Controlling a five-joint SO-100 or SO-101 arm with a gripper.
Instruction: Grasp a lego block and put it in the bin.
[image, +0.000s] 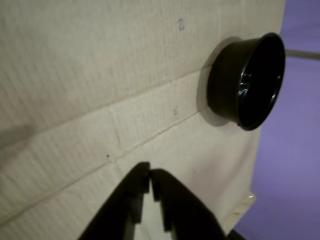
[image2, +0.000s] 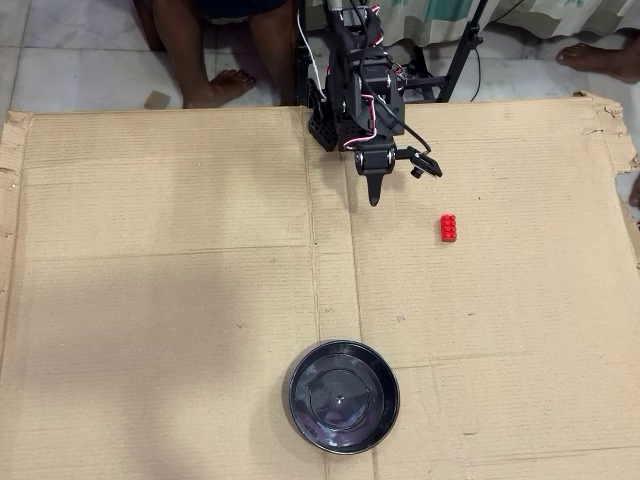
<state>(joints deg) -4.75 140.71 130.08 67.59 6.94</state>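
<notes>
My gripper (image2: 373, 197) hung near the arm's base, fingers pressed together at the tips in the wrist view (image: 150, 176), pinching nothing. The block (image2: 448, 228) lay to the right of my fingertips in the overhead view and a little further out from the base, apart from me, flat on the cardboard; the wrist view did not show it at all. The bin (image2: 343, 396) sat well beyond my tips, far out from the base, slightly left in the overhead view; in the wrist view it was up and right of my fingers (image: 247, 80), and it looked empty.

My judgement: the step was reaching for the block, nothing grasped yet. To do it well I needed to spread the fingers first, swing right, come down over the block's short sides, and close squarely so it wouldn't skid.

The cardboard (image2: 170, 300) was flat, corrugated and creased, seams running under me. Behind the arm were floor tiles, someone's bare feet (image2: 222, 88), and a stand leg (image2: 462, 50) to the right.
</notes>
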